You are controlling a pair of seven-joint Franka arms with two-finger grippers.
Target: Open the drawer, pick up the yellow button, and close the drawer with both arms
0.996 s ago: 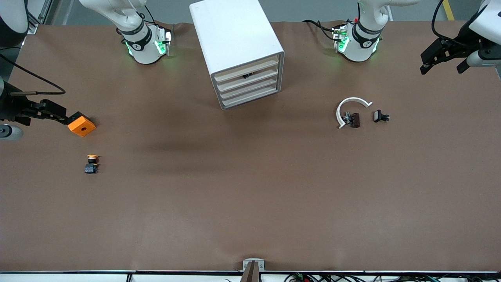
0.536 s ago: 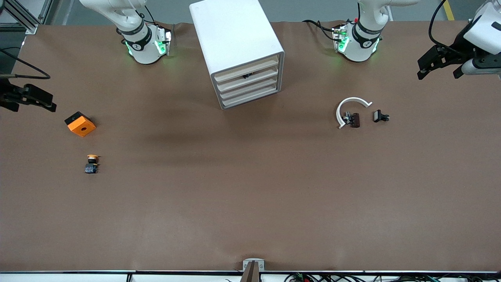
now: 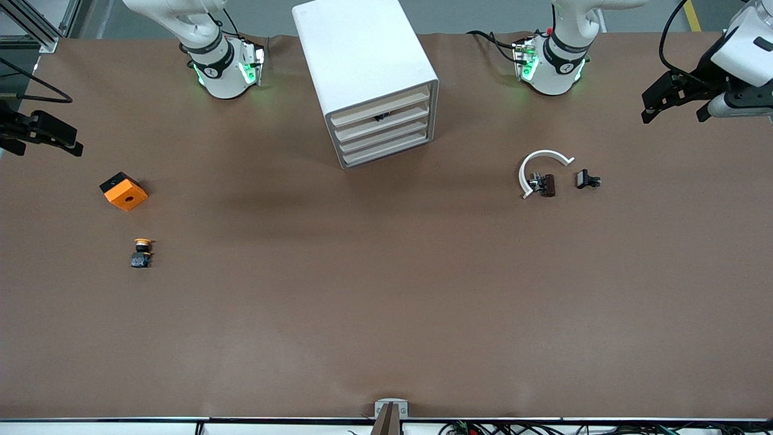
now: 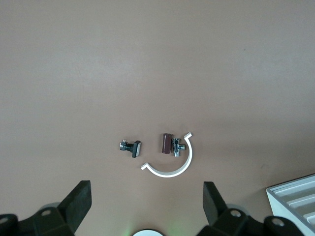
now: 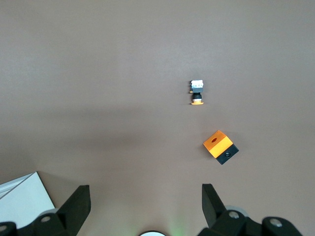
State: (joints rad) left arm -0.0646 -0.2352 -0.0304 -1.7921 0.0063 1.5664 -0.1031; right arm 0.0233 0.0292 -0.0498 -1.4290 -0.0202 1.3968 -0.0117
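**A:** How is the button [image 3: 141,252] seen, and where is it placed?

**B:** A tiny part is seen: a round orange-yellow cap on a black-blue body, lying on its side on the brown table [image 3: 386,302] toward the right arm's end. It is found at about 5 o'clock from the orange cube [image 3: 124,191], nearer to the front camera and apart from it. The cube is larger, with a black side and a centre hole.

**A:** And the drawer [image 3: 383,115]?

**B:** It is pushed in, second from the top of four cream fronts in the white cabinet [image 3: 362,66], and is marked by a small dark spot at its rim.

**A:** What is reported of the claws?

**B:** The right gripper [image 3: 37,133] is held over the table edge at about 10 o'clock from the cube, fingers spread, nothing between them. The left gripper [image 3: 679,99] is held over the other end, at about 2 o'clock from the white curved band [image 3: 540,166] and black clips [image 3: 587,179], likewise spread and empty.
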